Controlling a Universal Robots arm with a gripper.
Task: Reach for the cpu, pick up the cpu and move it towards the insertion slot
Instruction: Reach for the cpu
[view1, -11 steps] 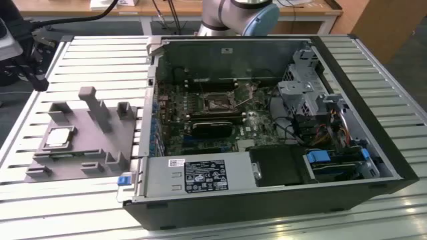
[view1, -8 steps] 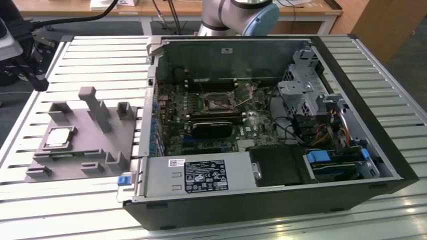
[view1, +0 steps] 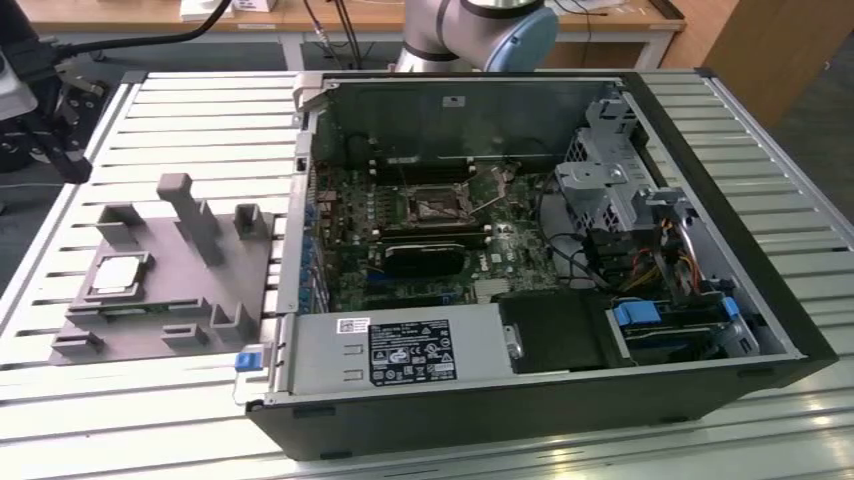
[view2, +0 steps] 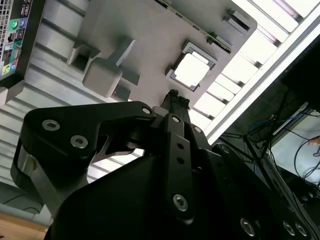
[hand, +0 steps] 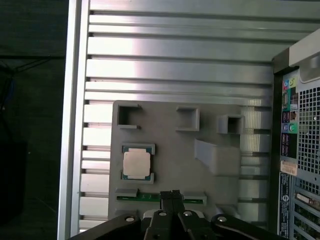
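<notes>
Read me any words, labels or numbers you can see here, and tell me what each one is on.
Black label on the silver cover: print too small to read.
White sticker beside it: too small to read.
Label strip on the back of the computer case: blurred.
cpu: no readable marking.

Bright even light, soft shadows — glare on table slats (view2: 270, 30), cpu (view2: 192, 70) washed white

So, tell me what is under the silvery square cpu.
The silvery square cpu lies in a recess of the flat grey plastic fixture plate; the recess floor beneath it is covered.
</notes>
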